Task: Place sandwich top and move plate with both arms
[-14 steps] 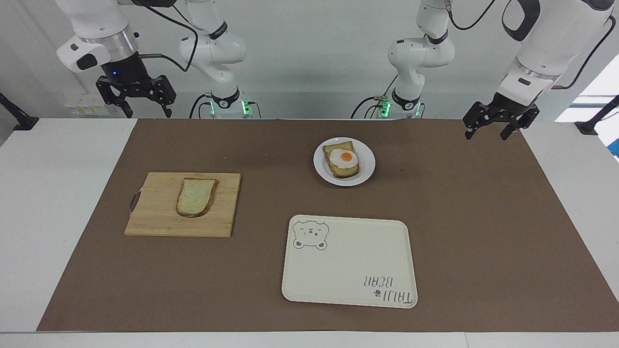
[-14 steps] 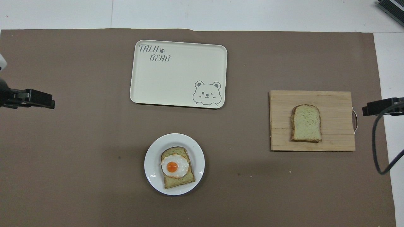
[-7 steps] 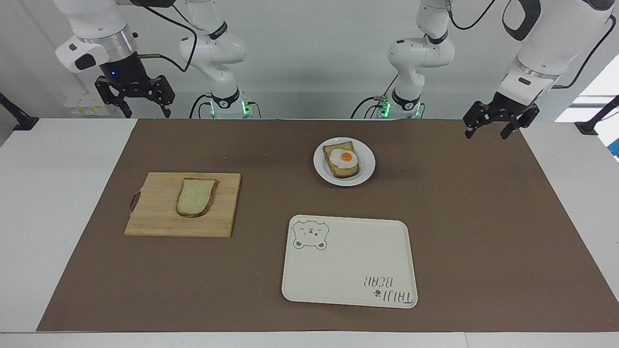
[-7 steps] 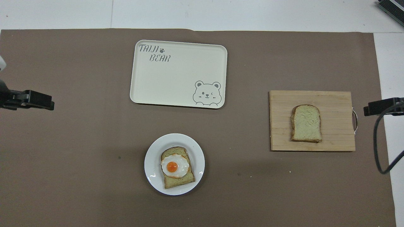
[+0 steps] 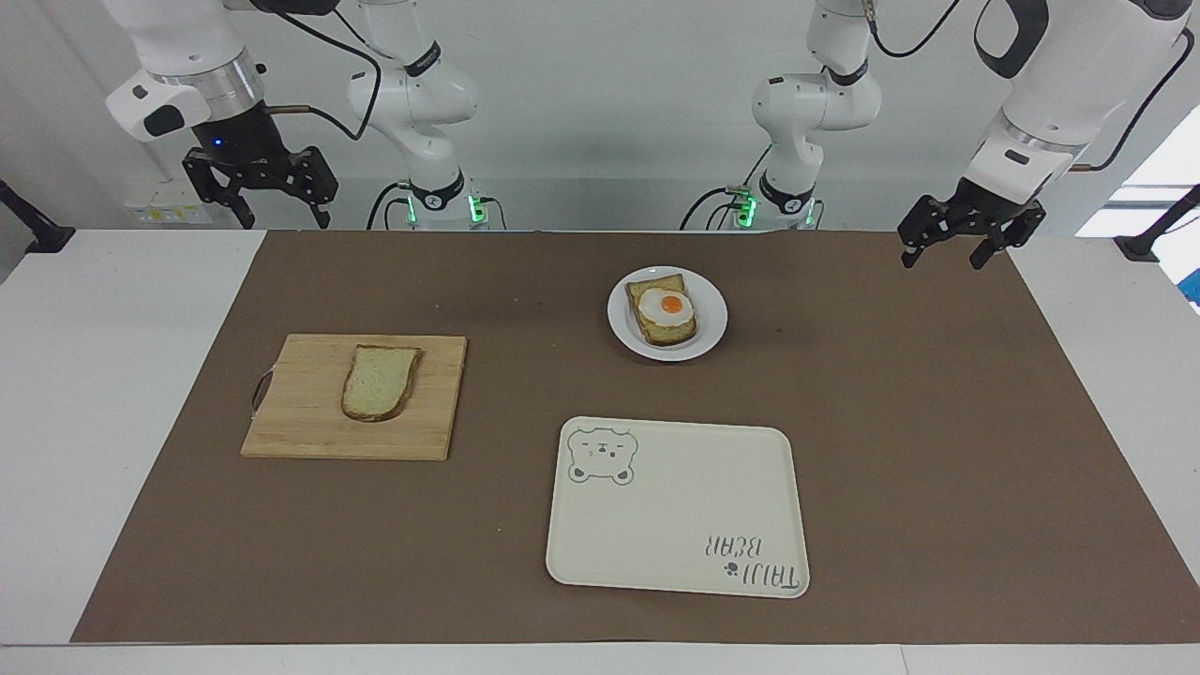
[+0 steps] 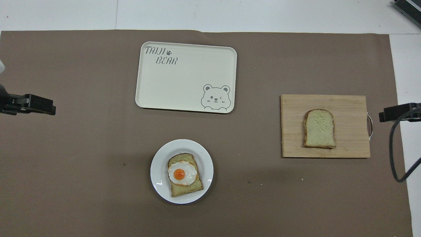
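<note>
The sandwich top [image 5: 380, 382], a pale slice with a brown crust and a rounded upper edge, lies flat on a wooden cutting board [image 5: 300, 412] toward the right arm's end of the worktop [image 5: 112, 394]; in the overhead view it sits at about 3 o'clock from the middle of the brown mat [image 5: 937, 450]. It lies exposed with clear board around it, which should leave room for fingers to come down at its crust edges.

The plate [image 5: 711, 328], small, round and white, sits near the robots at roughly 6 o'clock in the overhead view. It carries a toast slice [image 5: 667, 330] with a fried egg [image 5: 667, 306] on top, apparently the waiting base for the sandwich top. Farther from the robots lies a cream tray [image 5: 675, 525] with a bear drawing, probably the plate's destination.

The right end effector [image 5: 261, 180] hangs open above the middle of the mat's side at its own end, holding nothing. The left end effector [image 5: 970, 230] hangs open over the middle of the mat's side at the left arm's end, likewise empty. No step of the task is done yet.
</note>
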Controlling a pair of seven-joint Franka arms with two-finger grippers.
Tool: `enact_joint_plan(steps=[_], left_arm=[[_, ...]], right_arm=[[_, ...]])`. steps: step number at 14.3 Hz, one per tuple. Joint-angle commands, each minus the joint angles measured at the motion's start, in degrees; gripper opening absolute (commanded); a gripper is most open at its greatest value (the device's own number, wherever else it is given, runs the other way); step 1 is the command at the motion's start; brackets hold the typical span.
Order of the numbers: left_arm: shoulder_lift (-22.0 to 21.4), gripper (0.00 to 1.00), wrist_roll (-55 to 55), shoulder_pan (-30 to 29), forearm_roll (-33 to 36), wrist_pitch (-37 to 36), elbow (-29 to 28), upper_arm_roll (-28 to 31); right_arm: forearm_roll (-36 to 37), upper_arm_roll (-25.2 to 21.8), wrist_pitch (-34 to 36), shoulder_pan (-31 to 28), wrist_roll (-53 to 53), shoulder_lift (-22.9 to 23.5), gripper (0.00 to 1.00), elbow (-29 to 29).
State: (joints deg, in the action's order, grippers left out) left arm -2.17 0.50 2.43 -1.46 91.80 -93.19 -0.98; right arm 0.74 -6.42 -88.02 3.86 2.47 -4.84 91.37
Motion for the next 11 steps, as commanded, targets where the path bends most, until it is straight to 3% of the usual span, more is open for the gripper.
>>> enact_joint_plan(steps=[1, 6, 9, 11], left_arm=[[-0.46, 1.00, -0.33, -0.85, 0.14, -1.01, 0.38, -0.43], [-0.46, 1.00, -0.33, -0.76, 0.14, -1.01, 0.38, -0.43], [-0.46, 1.00, -0.33, -0.85, 0.14, -1.01, 0.38, -0.43], [-0.46, 1.00, -0.33, -0.76, 0.23, -1.01, 0.38, -0.43]], right_arm=[[-0.30, 0.44, -1.10, -0.87, 1.30, -1.40, 1.00, 2.23], [-0.74, 0.18, -5.12, -1.13, 2.62, -1.49, 1.00, 6.61], [-1.80, 0.09, -14.60, -0.78, 3.15, -0.44, 1.00, 13.81], [-1.80, 0.09, -18.05, -0.69, 3.15, 1.84, 1.00, 15.59]])
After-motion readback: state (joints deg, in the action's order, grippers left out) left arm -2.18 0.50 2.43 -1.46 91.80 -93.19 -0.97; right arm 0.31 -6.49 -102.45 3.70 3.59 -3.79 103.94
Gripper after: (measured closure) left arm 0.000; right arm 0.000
